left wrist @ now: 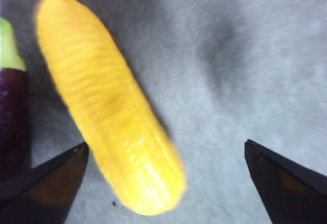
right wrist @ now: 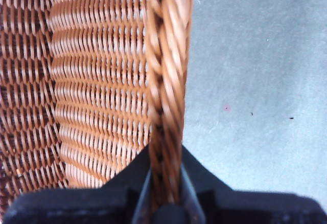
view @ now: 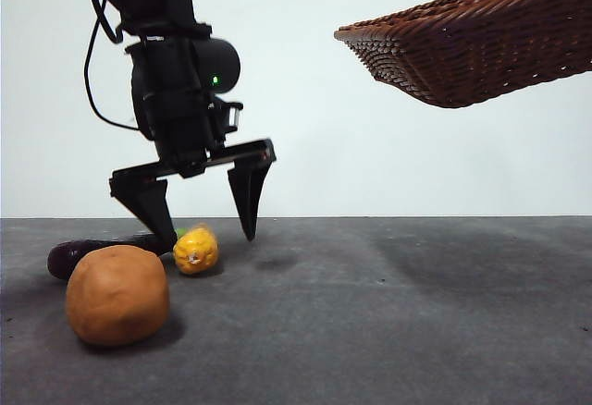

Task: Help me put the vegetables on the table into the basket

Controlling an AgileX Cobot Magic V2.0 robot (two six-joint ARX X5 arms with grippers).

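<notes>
Wicker basket (view: 481, 44): held off the table (view: 388, 312), rim pinched by the right gripper (right wrist: 164, 203), likely ready for loading.
Left gripper (view: 208, 225): fingers (view: 248, 197) spread, poised beside the corn (view: 195, 250).
Eggplant (view: 79, 255), potato (view: 117, 294): on the table, waiting.

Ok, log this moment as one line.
left gripper open over corn cob | right gripper shut on basket rim, held aloft | potato, eggplant on table
</notes>
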